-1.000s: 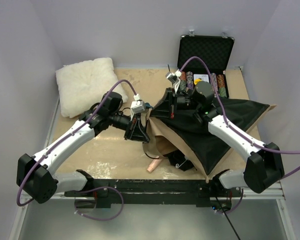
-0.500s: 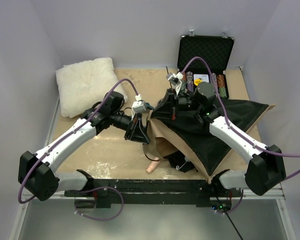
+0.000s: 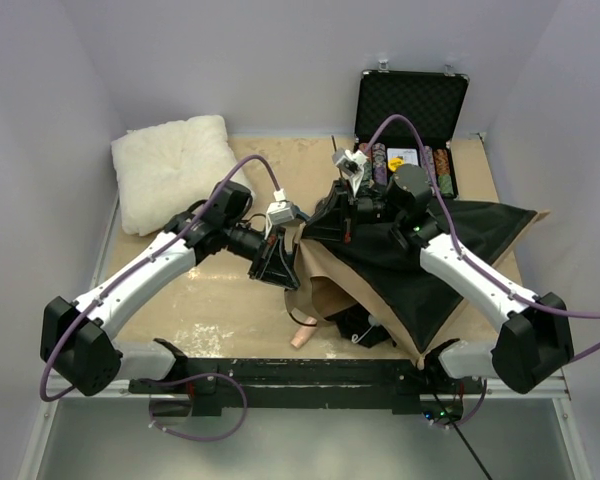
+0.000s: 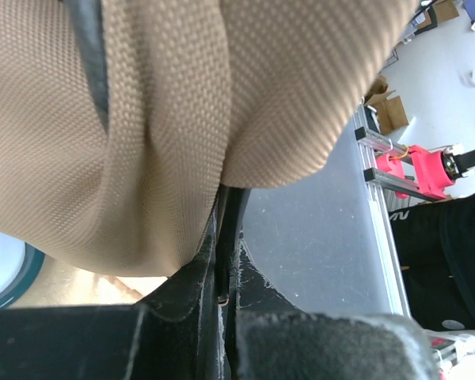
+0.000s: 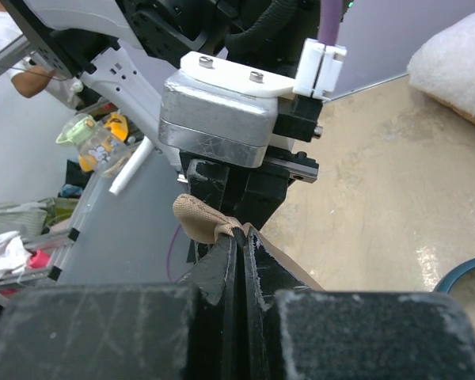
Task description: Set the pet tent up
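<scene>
The pet tent (image 3: pixel 430 265) is a tan fabric with black mesh lining, lying collapsed on the right half of the table. My left gripper (image 3: pixel 285 268) is shut on the tent's tan left edge; in the left wrist view the fabric (image 4: pixel 142 127) bulges over the closed jaws, which also pinch a thin dark pole (image 4: pixel 222 261). My right gripper (image 3: pixel 315 222) is shut on a tan fold of the tent (image 5: pixel 202 222) and holds it raised near the table's middle. The two grippers sit close together. A pale pole end (image 3: pixel 300 335) lies near the front edge.
A fluffy white pillow (image 3: pixel 170 170) lies at the back left. An open black case with poker chips (image 3: pixel 410 125) stands at the back right. The metal rail (image 3: pixel 300 375) runs along the front edge.
Both grippers have barely moved with the tent fabric still held. The tan flap near the front has moved a little.
</scene>
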You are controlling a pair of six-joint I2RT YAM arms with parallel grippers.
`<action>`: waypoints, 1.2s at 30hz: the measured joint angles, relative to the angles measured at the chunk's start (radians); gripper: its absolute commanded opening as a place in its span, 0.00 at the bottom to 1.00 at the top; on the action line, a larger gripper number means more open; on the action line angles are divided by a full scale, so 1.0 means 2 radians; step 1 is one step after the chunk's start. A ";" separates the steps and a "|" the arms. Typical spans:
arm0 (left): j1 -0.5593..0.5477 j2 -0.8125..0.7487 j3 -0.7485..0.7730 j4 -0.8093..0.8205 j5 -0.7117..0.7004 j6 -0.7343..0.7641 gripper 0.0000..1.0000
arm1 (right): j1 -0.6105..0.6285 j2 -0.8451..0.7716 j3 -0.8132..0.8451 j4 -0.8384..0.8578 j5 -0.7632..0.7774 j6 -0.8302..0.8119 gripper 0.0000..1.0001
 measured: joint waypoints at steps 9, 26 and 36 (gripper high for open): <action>0.000 0.008 0.030 -0.038 -0.001 0.005 0.00 | 0.002 -0.026 0.000 -0.047 0.016 -0.084 0.00; 0.000 0.035 0.127 -0.102 -0.024 0.014 0.00 | 0.018 -0.034 0.025 -0.124 0.036 -0.191 0.00; 0.015 0.021 0.154 -0.091 -0.056 0.017 0.60 | 0.018 -0.032 0.082 -0.158 0.053 -0.202 0.00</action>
